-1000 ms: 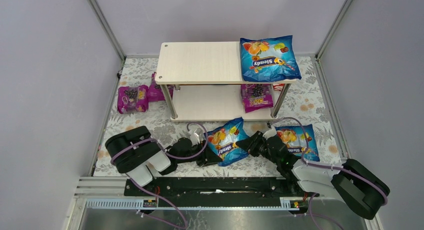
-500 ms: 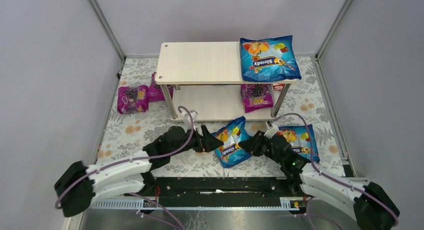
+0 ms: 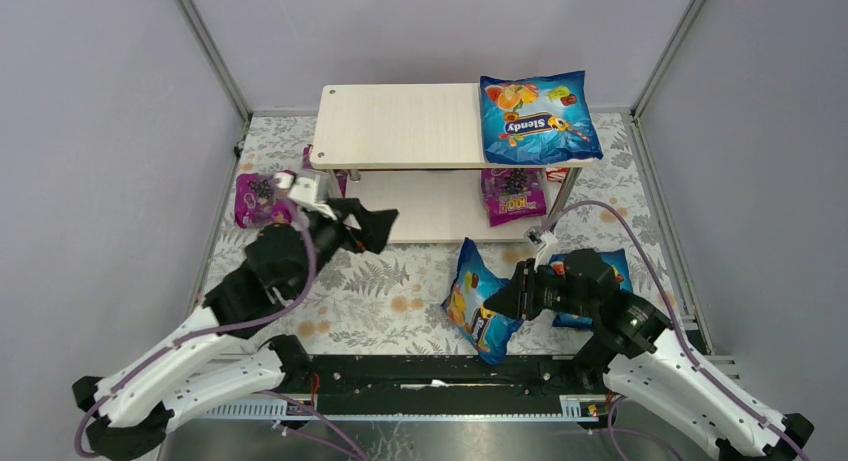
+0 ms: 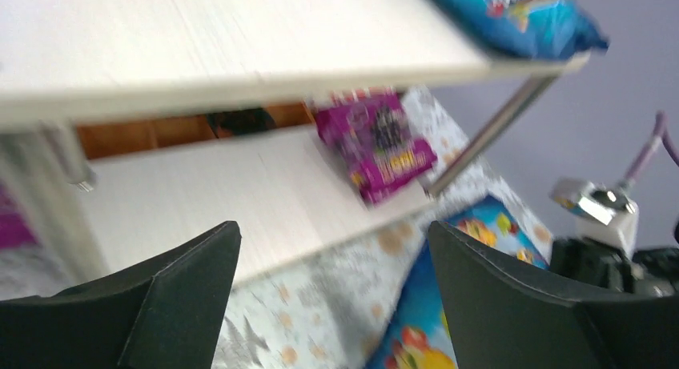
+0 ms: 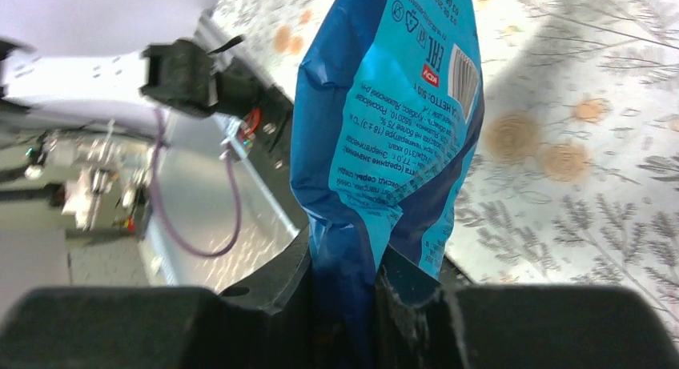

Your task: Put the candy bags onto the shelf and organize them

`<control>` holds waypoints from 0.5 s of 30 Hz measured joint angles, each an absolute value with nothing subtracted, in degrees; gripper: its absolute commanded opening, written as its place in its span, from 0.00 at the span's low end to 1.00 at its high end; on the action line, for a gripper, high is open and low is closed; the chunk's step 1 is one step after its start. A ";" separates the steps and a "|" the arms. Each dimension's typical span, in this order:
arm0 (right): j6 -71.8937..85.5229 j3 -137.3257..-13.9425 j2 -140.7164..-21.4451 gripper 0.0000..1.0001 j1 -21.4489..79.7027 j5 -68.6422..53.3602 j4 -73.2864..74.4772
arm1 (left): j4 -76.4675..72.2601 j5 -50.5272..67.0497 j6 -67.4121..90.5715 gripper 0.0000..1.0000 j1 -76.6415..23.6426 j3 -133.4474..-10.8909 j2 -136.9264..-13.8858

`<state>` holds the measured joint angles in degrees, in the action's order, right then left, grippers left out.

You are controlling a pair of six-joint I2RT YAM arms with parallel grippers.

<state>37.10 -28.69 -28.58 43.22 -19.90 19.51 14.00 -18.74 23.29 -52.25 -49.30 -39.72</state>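
A blue candy bag [image 3: 478,301] is held on edge over the floral desk [image 3: 380,291], at 6 o'clock of the shelf [image 3: 400,126]. The right gripper [image 3: 508,303] is clamped on the bag's edge from the 3 o'clock side. In the right wrist view, the bag's printed back rises from between the pinching fingers. Whether the bag touches the desk cannot be told.

A second blue bag [image 3: 538,116] lies flat on the right end of the shelf's top board. A magenta bag [image 3: 512,193] lies below it on the lower board. A third blue bag [image 3: 612,266] lies on the desk at 3 o'clock of the held one, partly hidden by the right arm. Another magenta bag [image 3: 258,198] lies on the desk at 9 o'clock of the shelf.

The left gripper [image 3: 378,226] hovers before the lower board's left part, fingers apart and empty. Its wrist view is blurred.
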 measured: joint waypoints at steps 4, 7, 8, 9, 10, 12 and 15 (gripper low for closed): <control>35.81 -37.45 -30.96 0.00 43.22 -25.80 24.58 | 12.23 -25.39 16.03 0.92 -52.27 -53.19 -36.29; 35.51 -45.89 -34.41 0.00 43.24 -29.17 26.22 | 9.45 -30.00 11.81 0.93 -52.21 -53.41 -33.63; 35.55 -48.75 -35.40 0.00 43.24 -29.85 26.35 | 8.73 -31.29 10.74 0.93 -52.21 -53.19 -32.77; 35.57 -51.96 -36.40 0.00 43.24 -30.30 26.37 | 7.64 -32.62 9.65 0.93 -52.21 -52.62 -31.70; 35.57 -54.78 -37.30 0.00 43.24 -30.74 26.22 | 7.01 -33.85 8.78 0.93 -52.21 -52.05 -30.72; 35.55 -61.56 -39.79 0.00 43.22 -31.22 25.98 | 5.89 -36.07 7.29 0.93 -52.21 -50.57 -28.71; 35.59 -70.98 -44.91 0.00 43.24 -31.07 25.41 | 5.48 -38.81 5.96 0.93 -52.21 -49.08 -26.59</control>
<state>35.59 -70.98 -44.91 43.24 -31.07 25.41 5.48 -38.81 5.96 -52.21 -49.08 -26.59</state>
